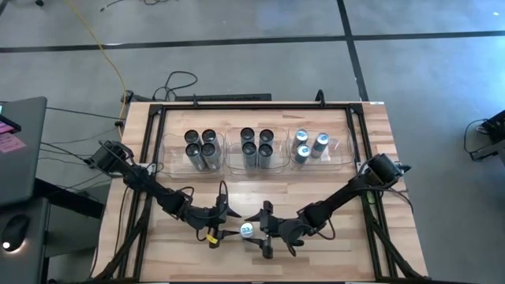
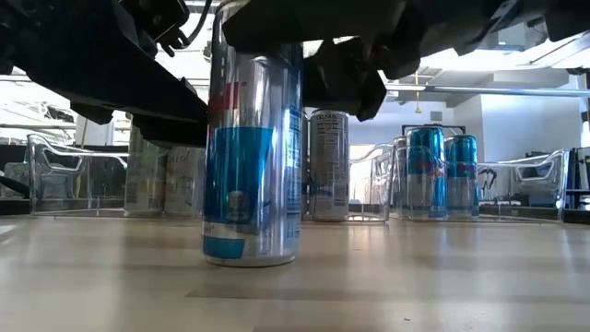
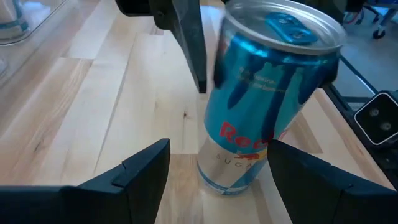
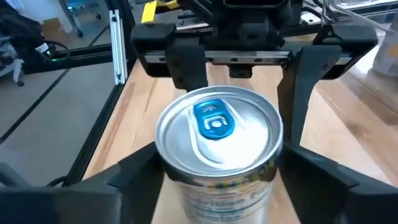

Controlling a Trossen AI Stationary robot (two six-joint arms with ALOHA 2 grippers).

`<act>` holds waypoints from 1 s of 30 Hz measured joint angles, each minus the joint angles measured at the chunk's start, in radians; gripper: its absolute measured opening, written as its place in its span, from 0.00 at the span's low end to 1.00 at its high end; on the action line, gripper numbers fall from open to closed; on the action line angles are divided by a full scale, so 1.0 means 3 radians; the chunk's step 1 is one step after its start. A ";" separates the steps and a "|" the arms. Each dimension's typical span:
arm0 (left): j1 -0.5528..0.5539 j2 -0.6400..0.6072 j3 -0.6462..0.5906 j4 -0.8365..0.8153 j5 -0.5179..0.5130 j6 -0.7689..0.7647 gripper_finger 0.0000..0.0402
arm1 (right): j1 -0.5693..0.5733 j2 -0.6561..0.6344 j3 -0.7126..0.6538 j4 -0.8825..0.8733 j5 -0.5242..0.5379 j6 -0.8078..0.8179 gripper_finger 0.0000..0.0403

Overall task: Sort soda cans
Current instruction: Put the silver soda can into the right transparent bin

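Both arms are dark, nearly black, built of slim jointed links with bulkier rounded housings at the joints and thin black cables looping alongside. The left pincer [image 1: 223,226] carries a small yellow tag near its wrist. The right pincer [image 1: 267,233] has flat, matte black fingers [image 4: 130,183] with angular edges, mounted on a crossbar with small screw holes.
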 joint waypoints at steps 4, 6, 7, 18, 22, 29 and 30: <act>0.0000 0.0000 0.0000 -0.0005 -0.0006 0.0001 0.66 | -0.0005 -0.0001 0.0004 0.0009 0.0003 0.0006 0.67; 0.0000 -0.0001 0.0000 -0.0010 -0.0006 -0.0001 0.66 | -0.0005 -0.0001 0.0004 0.0012 0.0008 0.0008 0.62; 0.0000 -0.0001 0.0000 -0.0013 -0.0006 -0.0001 0.66 | -0.0005 -0.0001 0.0004 0.0013 0.0009 0.0009 0.59; -0.0037 -0.0387 0.0000 -0.0787 -0.0050 0.0224 0.66 | 0.0216 -0.0512 0.0002 -0.0721 0.0657 0.0041 0.48; -0.0052 -0.0558 0.0000 -0.1036 -0.0191 0.0140 0.66 | 0.0485 -0.0932 0.0001 -0.1546 0.1378 0.0255 0.48; -0.0113 -0.0590 0.0000 -0.1064 -0.0251 0.0123 0.66 | 0.0943 -0.1674 0.0003 -0.2936 0.2288 0.1090 0.48; -0.0112 -0.0590 0.0000 -0.1064 -0.0262 0.0122 0.66 | 0.0998 -0.1784 0.0003 -0.3191 0.2400 0.1298 0.48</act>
